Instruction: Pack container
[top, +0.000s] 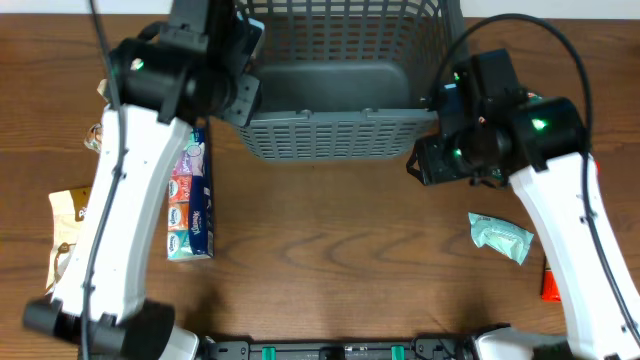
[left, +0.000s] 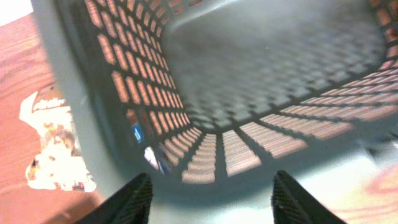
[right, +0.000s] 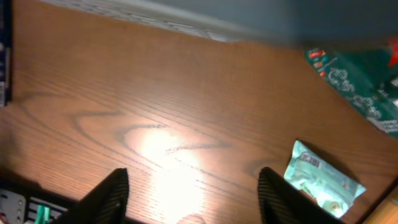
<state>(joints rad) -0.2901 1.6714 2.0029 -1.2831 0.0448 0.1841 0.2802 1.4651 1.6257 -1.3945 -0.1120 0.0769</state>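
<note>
My left hand (left: 210, 198), half open and empty, hangs over the left rim of the container (top: 340, 130) at the far middle of the tabletop (top: 330, 230). I judge the container light, stiff and smooth, best gripped by its thick rim. My right hand (right: 189, 194), equally spread and empty, hovers off its right corner; no view shows its full outline.

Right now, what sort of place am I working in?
Probably a tabletop packing test station: a wood-grain table, a grey slotted container at its far edge, and small packaged goods, a tissue pack and a pale green pouch, lying around it.
</note>
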